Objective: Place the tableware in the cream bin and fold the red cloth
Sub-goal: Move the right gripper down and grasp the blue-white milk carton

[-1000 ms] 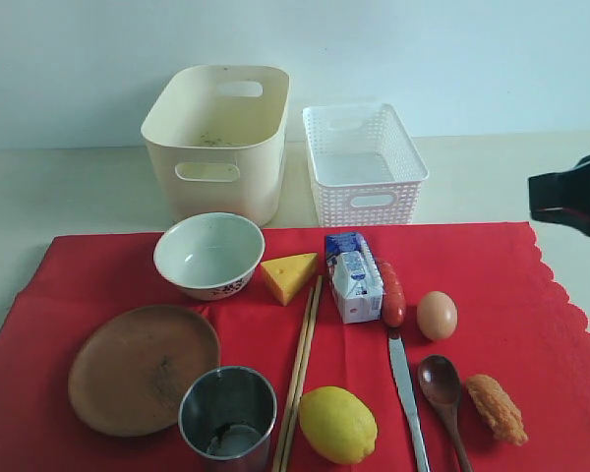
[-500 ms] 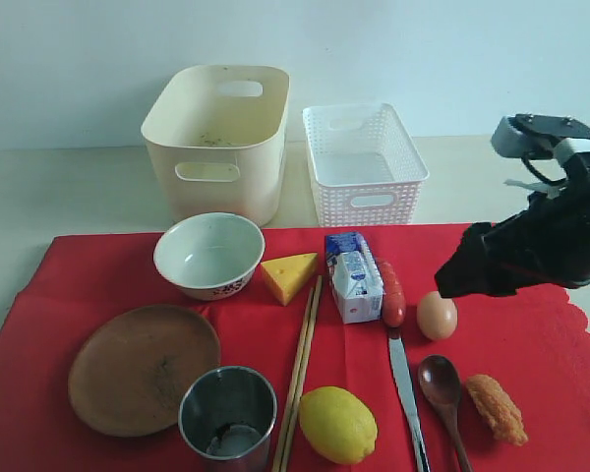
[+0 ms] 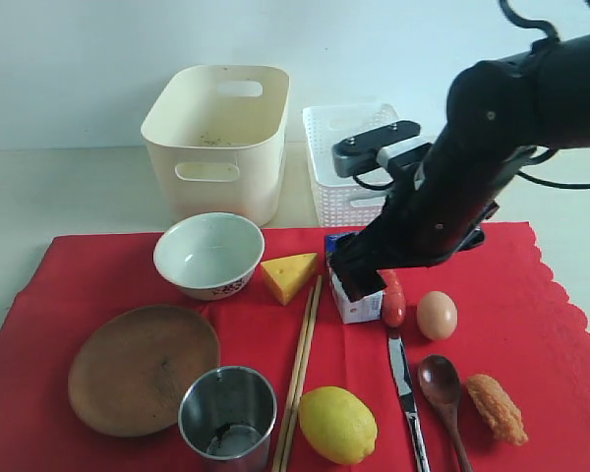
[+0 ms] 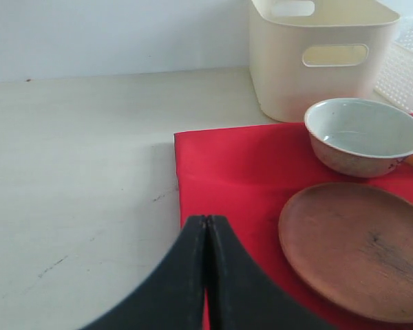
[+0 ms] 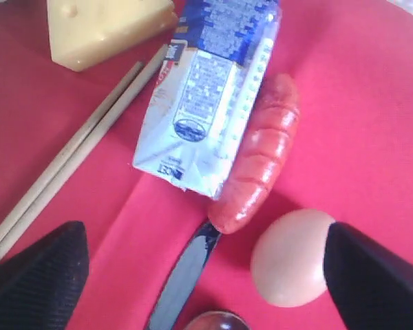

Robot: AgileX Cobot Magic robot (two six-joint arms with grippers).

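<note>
L claw [image 4: 206, 221] pinched together by the cloth's [image 3: 560, 295] edge, holding nothing. Plate [image 3: 143, 369], cup [image 3: 228, 398], bowl [image 3: 208, 254], chopsticks [image 3: 303, 364] sit on cloth before the cream bin [image 3: 216, 197], none binned. R claw [image 5: 203, 234] spread wide above carton [image 5: 206, 96]; knife [image 3: 405, 379] just beside, so you're prob lining up a pick there.
</note>
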